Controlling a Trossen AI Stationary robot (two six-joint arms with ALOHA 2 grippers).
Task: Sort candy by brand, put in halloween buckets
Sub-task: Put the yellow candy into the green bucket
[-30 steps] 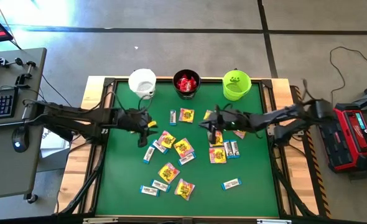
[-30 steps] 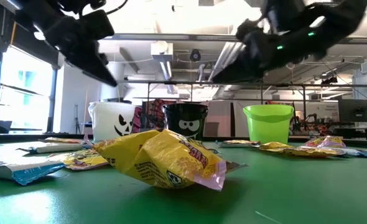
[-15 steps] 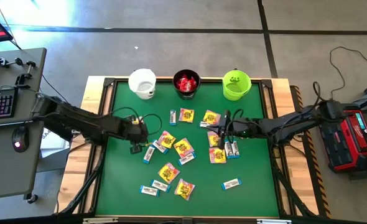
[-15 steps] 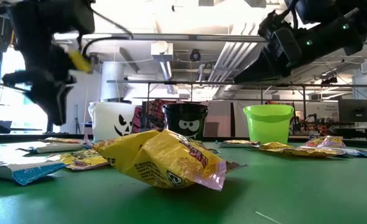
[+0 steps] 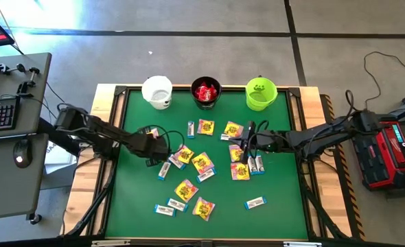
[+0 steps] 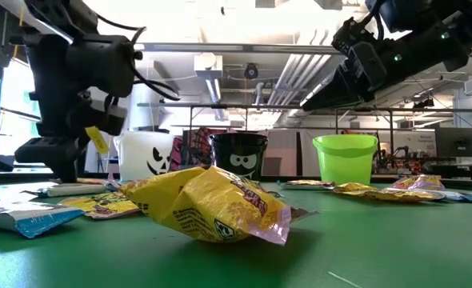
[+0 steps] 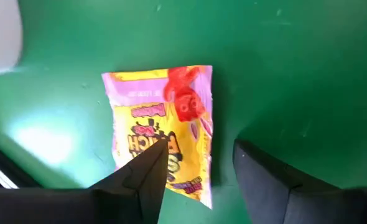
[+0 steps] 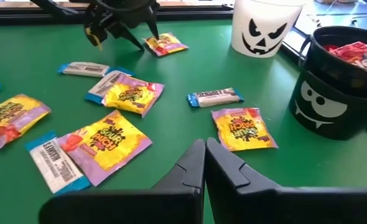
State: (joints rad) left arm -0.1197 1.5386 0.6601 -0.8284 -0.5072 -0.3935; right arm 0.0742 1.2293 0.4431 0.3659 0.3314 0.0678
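Green desk (image 5: 134, 199) with candy scattered all over the middle: yellow-and-pink squarish packs (image 5: 202, 162), kind of crinkly, plus narrow white-and-blue bars (image 5: 255, 202) lying flat.

Three pails sit in a row along the far edge: white pail (image 5: 157, 91) on the left with a jack-o'-lantern face, black pail (image 5: 206, 92) in the middle with red packs (image 5: 204, 91) already in it, and lime pail (image 5: 261, 95) on the right.

Left gripper (image 5: 163, 146) is down low at the left side of the pile, jaws released and spread, right over a yellow-and-pink pack (image 7: 162, 134) that's lying flat on the desk. One finger (image 7: 147, 180) overlaps the pack's edge in the wrist view; can't tell if it's actually touching.

Right gripper (image 5: 244, 135) hangs over the right side of the pile, jaws clenched together with nothing in them.
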